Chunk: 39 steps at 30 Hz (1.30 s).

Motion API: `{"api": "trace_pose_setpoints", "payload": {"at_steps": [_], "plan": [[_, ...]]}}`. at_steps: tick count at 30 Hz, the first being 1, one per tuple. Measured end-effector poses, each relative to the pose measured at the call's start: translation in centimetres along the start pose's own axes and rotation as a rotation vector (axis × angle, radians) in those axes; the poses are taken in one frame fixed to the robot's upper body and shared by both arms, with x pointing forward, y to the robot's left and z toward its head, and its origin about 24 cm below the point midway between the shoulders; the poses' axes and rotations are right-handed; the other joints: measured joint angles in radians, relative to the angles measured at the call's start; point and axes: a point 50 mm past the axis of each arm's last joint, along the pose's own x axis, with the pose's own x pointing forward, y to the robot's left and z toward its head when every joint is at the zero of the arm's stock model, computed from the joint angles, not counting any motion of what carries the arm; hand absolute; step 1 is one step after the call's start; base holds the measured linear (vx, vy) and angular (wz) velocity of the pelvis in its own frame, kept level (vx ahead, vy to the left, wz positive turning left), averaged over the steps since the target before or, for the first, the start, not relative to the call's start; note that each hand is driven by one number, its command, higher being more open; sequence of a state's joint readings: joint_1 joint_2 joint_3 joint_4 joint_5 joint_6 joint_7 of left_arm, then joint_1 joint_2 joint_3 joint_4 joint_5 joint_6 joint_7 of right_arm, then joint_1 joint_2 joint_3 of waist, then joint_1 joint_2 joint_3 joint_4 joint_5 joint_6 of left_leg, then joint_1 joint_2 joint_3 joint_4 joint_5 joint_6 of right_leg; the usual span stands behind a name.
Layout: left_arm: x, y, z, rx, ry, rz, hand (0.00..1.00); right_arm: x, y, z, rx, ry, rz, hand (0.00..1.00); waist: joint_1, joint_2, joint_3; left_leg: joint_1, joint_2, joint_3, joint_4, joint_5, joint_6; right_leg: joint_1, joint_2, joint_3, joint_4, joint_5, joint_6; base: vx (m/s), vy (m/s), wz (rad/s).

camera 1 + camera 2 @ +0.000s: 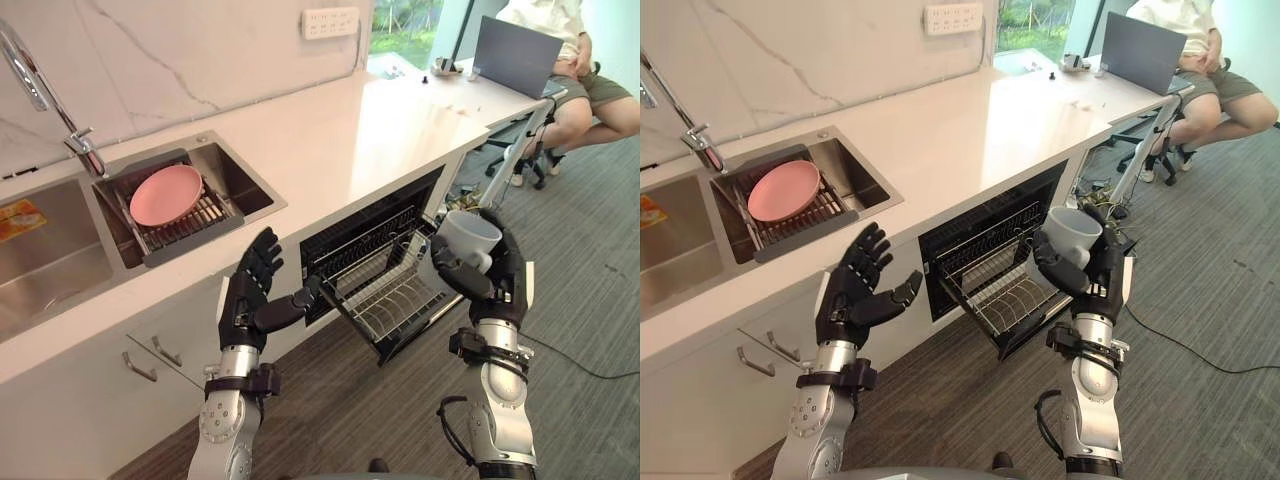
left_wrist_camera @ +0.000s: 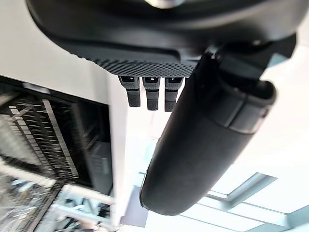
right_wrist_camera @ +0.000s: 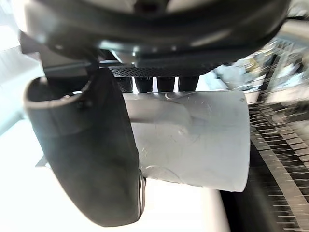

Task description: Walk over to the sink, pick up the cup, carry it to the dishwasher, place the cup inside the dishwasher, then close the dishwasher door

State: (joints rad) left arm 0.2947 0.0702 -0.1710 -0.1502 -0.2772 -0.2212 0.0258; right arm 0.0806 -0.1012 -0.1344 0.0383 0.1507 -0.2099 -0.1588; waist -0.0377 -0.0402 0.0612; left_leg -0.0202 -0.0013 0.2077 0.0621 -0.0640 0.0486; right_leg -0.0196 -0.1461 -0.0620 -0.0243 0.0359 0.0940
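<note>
Fingers (image 3: 143, 84) of the right hand (image 1: 500, 282) curl with the thumb round the white cup (image 1: 470, 236), which we see held in the air, mouth tilted upward; just below and left of these fingers, the wire rack (image 1: 392, 300) stands drawn out of the open dishwasher (image 1: 365, 230); left hand (image 1: 243, 300) raised beside the rack, its fingers (image 1: 262, 252) spread and empty; beyond those fingers, a pink plate (image 1: 165, 193) lies in the sink (image 1: 240, 180) set into the desk (image 1: 340, 130).
</note>
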Motion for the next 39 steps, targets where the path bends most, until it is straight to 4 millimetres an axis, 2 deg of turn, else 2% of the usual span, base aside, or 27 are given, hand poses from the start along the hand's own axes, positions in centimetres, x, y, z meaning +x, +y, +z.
{"api": "trace_pose_setpoints", "payload": {"at_steps": [2,5,7,8,10,13,16,19,20,26,33,35,39], "plan": [[-0.2,1.3,-1.5,0.044,0.077,-0.001,0.90,1.1,-0.6,-1.4,-0.088,0.064,0.016,0.30,0.004,0.001,0.078,-0.050,0.001,-0.024,0.043,0.000,0.000,-0.020,-0.005,-0.022,0.010,0.002,0.002,-0.14,-0.034,0.34],[-0.3,3.2,-3.1,0.094,0.160,0.034,0.90,3.4,-0.8,-1.8,-0.152,0.097,0.017,0.30,0.013,0.008,0.169,-0.139,0.004,-0.049,0.117,-0.001,0.001,-0.081,-0.004,-0.042,0.040,0.009,0.002,-0.15,-0.018,0.28],[-0.7,5.2,-4.5,0.118,0.237,0.110,0.90,6.2,-0.2,0.4,-0.181,0.013,0.019,0.30,0.027,0.022,0.248,-0.208,0.013,-0.071,0.169,-0.001,0.001,-0.128,0.000,-0.059,0.069,0.013,-0.002,-0.19,-0.009,0.26],[-1.0,5.6,-4.8,0.122,0.257,0.128,0.90,6.9,-0.1,0.8,-0.191,0.000,0.014,0.30,0.033,0.025,0.260,-0.222,0.014,-0.075,0.179,-0.001,0.001,-0.140,0.000,-0.062,0.078,0.013,-0.003,-0.17,0.006,0.19],[-1.6,6.8,-5.8,0.137,0.311,0.184,0.90,9.3,-0.7,2.2,-0.242,-0.028,-0.025,0.30,0.061,0.048,0.309,-0.270,0.015,-0.096,0.208,-0.001,0.001,-0.175,-0.001,-0.080,0.103,0.013,-0.004,-0.16,0.013,0.23],[-2.3,7.5,-6.6,0.151,0.356,0.234,0.90,11.7,-1.1,3.5,-0.290,-0.020,-0.080,0.30,0.089,0.077,0.346,-0.314,0.012,-0.106,0.218,0.007,0.001,-0.219,-0.009,-0.087,0.129,0.014,-0.004,-0.13,0.022,0.14],[-2.4,7.9,-7.1,0.160,0.378,0.271,0.90,13.5,-1.0,5.1,-0.316,-0.038,-0.119,0.30,0.096,0.083,0.351,-0.358,0.002,-0.110,0.218,0.025,0.013,-0.267,-0.013,-0.090,0.139,0.020,-0.005,-0.07,0.032,0.07],[-1.5,8.0,-7.4,0.162,0.381,0.274,0.90,15.0,-1.5,6.6,-0.345,-0.044,-0.161,0.30,0.106,0.088,0.375,-0.381,0.000,-0.114,0.218,0.035,0.014,-0.286,-0.014,-0.095,0.138,0.026,-0.007,-0.04,0.025,0.05],[-1.1,7.9,-7.4,0.163,0.372,0.280,0.90,15.6,-1.4,7.3,-0.343,-0.048,-0.179,0.90,0.106,0.089,0.388,-0.393,-0.001,-0.118,0.216,0.043,0.018,-0.296,-0.014,-0.099,0.136,0.030,-0.008,-0.01,0.016,0.06],[-0.1,7.4,-7.4,0.148,0.343,0.299,0.90,16.4,-1.4,7.6,-0.350,-0.003,-0.208,0.90,0.117,0.104,0.397,-0.400,-0.003,-0.125,0.210,0.044,0.018,-0.297,-0.013,-0.104,0.121,0.032,-0.009,0.00,0.008,0.02],[0.5,6.9,-7.4,0.137,0.329,0.309,0.90,16.8,-1.0,9.0,-0.312,-0.050,-0.222,0.90,0.122,0.110,0.400,-0.402,-0.007,-0.135,0.201,0.049,0.018,-0.293,-0.014,-0.112,0.112,0.032,-0.009,0.01,0.010,0.03],[0.6,6.5,-7.5,0.123,0.330,0.309,0.90,16.4,-1.0,9.8,-0.269,-0.106,-0.220,0.90,0.122,0.114,0.403,-0.386,-0.009,-0.141,0.188,0.055,0.016,-0.279,-0.015,-0.116,0.110,0.032,-0.010,0.00,0.016,0.10],[0.6,6.2,-7.6,0.112,0.329,0.308,0.90,13.8,-0.1,10.8,-0.180,-0.254,-0.187,0.90,0.115,0.113,0.404,-0.319,-0.011,-0.157,0.140,0.074,0.010,-0.225,-0.014,-0.132,0.109,0.019,-0.020,-0.01,-0.006,0.12]]}}
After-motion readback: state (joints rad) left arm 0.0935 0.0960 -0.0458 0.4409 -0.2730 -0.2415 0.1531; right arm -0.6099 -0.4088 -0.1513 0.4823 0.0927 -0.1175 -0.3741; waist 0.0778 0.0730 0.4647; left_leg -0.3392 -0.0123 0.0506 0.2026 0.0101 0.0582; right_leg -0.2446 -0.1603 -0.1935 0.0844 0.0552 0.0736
